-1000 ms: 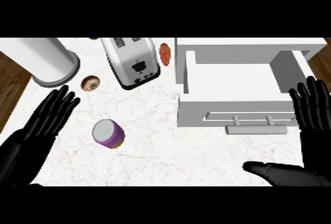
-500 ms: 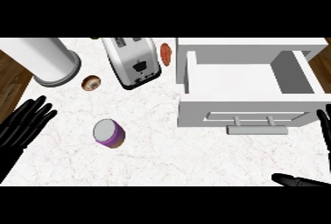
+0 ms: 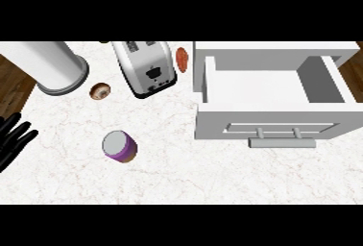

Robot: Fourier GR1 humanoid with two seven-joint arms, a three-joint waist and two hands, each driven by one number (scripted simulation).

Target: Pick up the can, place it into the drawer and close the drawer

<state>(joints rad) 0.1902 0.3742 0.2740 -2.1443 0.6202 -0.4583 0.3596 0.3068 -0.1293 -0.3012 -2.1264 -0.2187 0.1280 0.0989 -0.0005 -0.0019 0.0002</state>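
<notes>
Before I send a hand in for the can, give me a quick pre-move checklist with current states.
1. Can reachable on the counter: ok, it stands upright in open space, nothing touching it.
2. Drawer open to receive it: ok, pulled out, and its inside shows nothing in it.
3. Path from can to drawer: ok, bare counter between them; the toaster and the white cylinder stand farther back.
4. Left hand ready: ok, open at the view's left edge, holding nothing.
5. Right hand ready: cannot tell, it is out of view.
6. Drawer handle free for closing: ok, nothing in front of it.
</notes>
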